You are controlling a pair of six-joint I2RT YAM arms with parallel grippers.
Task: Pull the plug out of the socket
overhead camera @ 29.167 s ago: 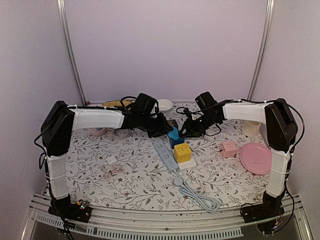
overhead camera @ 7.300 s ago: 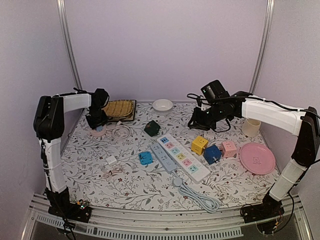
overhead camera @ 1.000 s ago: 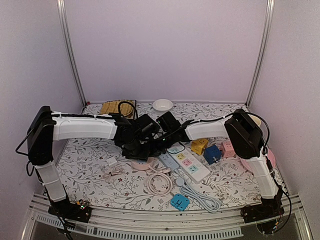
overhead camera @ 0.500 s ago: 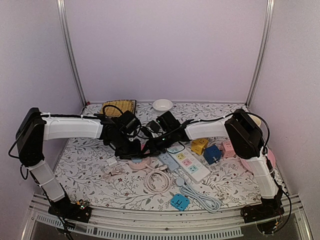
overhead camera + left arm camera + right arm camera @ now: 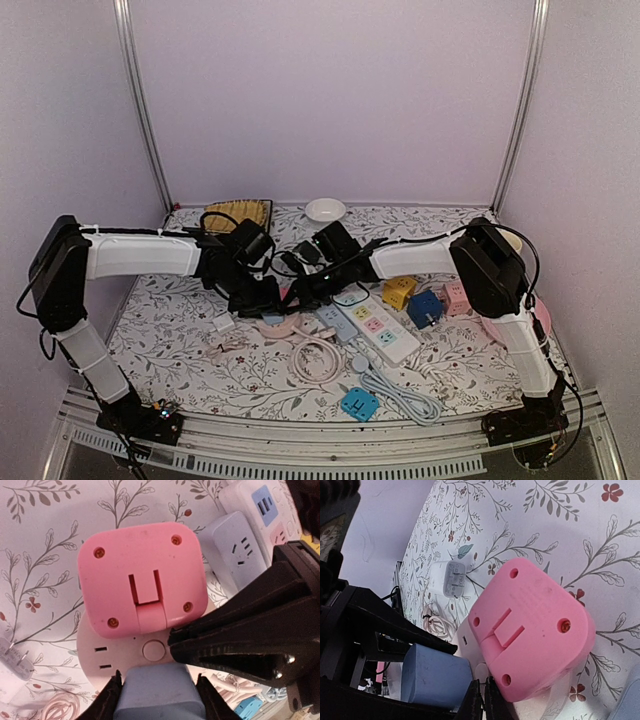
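The socket (image 5: pixel 107 652) is a round white disc lying on the flowered cloth, and it also shows in the right wrist view (image 5: pixel 466 632). A blue-grey plug (image 5: pixel 157 695) stands on its face, with my left gripper (image 5: pixel 157 682) shut on its sides. A pink cube adapter (image 5: pixel 142 582) sits on the same socket. My right gripper (image 5: pixel 481 692) is shut, its tips pressed on the socket beside the round button, between the plug (image 5: pixel 435 675) and the pink cube (image 5: pixel 535 630). From above, both grippers, left (image 5: pixel 266 294) and right (image 5: pixel 298 292), meet over the socket (image 5: pixel 284 325).
A pale blue strip (image 5: pixel 235 550) and a white power strip (image 5: pixel 372 327) lie just right of the socket. A coiled white cable (image 5: pixel 315 358), a teal cube (image 5: pixel 358 403), a small white charger (image 5: pixel 222 322), yellow (image 5: pixel 400 290), blue (image 5: pixel 425 307) and pink (image 5: pixel 458 297) cubes, a bowl (image 5: pixel 325 208).
Over the last second my left arm has drawn back to the left, its elbow swinging out. Both grippers stay at the socket, and in the last half second hardly anything moves.
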